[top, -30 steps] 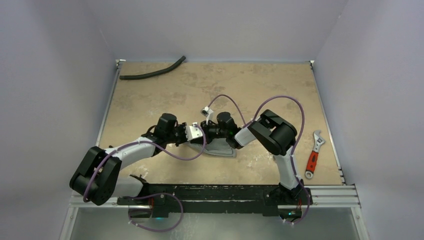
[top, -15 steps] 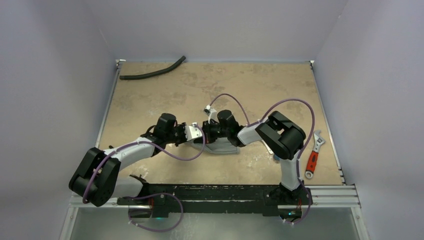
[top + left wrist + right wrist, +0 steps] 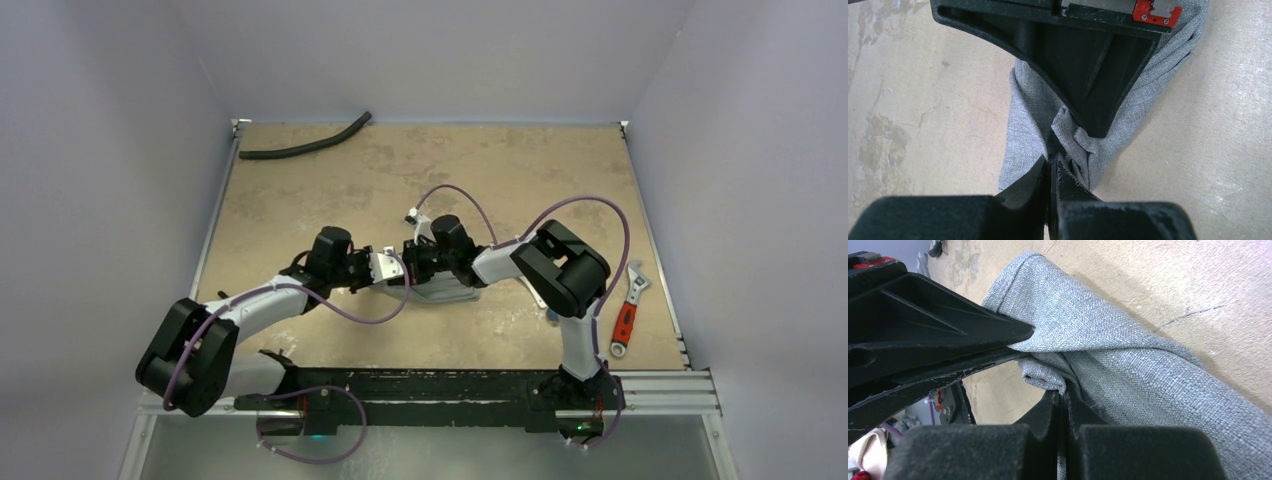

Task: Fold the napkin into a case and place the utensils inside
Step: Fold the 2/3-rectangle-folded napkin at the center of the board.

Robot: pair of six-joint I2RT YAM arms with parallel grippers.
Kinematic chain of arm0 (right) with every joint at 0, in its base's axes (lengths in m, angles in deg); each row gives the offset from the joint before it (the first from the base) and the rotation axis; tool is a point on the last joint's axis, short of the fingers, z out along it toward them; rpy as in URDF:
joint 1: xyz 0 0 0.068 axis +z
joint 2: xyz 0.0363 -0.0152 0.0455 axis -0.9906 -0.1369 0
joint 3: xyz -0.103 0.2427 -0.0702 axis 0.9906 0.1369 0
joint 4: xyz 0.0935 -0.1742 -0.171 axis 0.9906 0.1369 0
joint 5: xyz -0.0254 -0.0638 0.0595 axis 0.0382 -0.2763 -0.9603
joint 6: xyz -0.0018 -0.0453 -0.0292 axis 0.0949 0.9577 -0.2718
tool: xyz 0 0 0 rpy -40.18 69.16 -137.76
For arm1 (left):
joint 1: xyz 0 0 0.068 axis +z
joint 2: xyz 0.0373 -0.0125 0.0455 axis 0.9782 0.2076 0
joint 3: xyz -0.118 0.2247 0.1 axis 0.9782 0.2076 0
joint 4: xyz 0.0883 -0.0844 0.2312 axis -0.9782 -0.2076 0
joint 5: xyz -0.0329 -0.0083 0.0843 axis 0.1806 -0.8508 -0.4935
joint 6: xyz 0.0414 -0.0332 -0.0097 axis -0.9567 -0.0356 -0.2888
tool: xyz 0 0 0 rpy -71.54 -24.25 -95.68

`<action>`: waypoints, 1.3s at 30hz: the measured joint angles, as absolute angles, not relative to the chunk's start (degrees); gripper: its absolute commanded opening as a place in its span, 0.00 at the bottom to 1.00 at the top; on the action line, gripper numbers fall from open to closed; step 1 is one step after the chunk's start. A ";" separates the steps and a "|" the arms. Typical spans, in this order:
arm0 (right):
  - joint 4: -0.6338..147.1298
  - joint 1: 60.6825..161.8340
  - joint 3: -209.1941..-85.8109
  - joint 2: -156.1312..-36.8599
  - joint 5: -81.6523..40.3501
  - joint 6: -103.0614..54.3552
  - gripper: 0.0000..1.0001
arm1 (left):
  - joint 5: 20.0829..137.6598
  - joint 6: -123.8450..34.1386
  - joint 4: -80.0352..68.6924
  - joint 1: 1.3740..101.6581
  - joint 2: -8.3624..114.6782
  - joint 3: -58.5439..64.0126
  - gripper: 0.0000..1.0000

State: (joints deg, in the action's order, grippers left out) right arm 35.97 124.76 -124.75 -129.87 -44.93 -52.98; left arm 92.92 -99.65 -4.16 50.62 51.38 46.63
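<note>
Left gripper [image 3: 1052,161]: fingers are pressing fully together, pinching a small bunched fold of the napkin [image 3: 1025,120] at the very tips. Right gripper [image 3: 1064,394]: same story, fingers are sitting closed with a thin edge of the grey cloth caught between them.

Both grippers are working the same bunched spot, tips just beside each other. Each wrist view is showing the other gripper's black finger crossing right over the cloth.

Napkin is lying as a narrow, crumpled bundle, not flat. One rounded fold is rising off the table [image 3: 330,200], the rest is trailing on the surface away from the pinch. From the top camera it is showing only as a small grey patch [image 3: 445,292] under the two wrists, around mid-table.

Left arm is reaching in low from the left; the right is coming in from the right with its elbow bent high.

A small blue tip [image 3: 551,315] is peeking out beside the right arm's upright link; too small to tell more.

Wrench [image 3: 627,310] is lying by the right edge, well apart from the cloth. Hose [image 3: 305,147] is lying at the far-left corner.
</note>
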 measured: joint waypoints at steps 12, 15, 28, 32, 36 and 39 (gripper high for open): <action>33.41 124.50 -121.52 -124.91 -45.41 -53.02 0.00 | 93.48 -101.14 -4.16 50.62 50.79 46.87 0.00; 31.03 124.37 -119.96 -124.01 -45.85 -53.50 0.00 | 93.94 -102.34 -4.14 50.62 50.35 47.64 0.00; 24.25 123.98 -116.77 -126.55 -47.93 -56.41 0.00 | 94.99 -107.24 -4.09 50.62 50.26 49.84 0.00; 24.43 123.74 -117.19 -126.59 -47.14 -56.37 0.00 | 95.19 -108.22 -3.98 50.62 50.26 50.19 0.00; 24.75 123.60 -119.42 -127.66 -47.21 -56.13 0.00 | 95.32 -108.68 -3.57 50.62 50.24 50.39 0.00; 25.76 123.56 -120.99 -128.78 -47.25 -55.89 0.00 | 95.32 -109.21 -3.55 50.62 50.24 50.41 0.00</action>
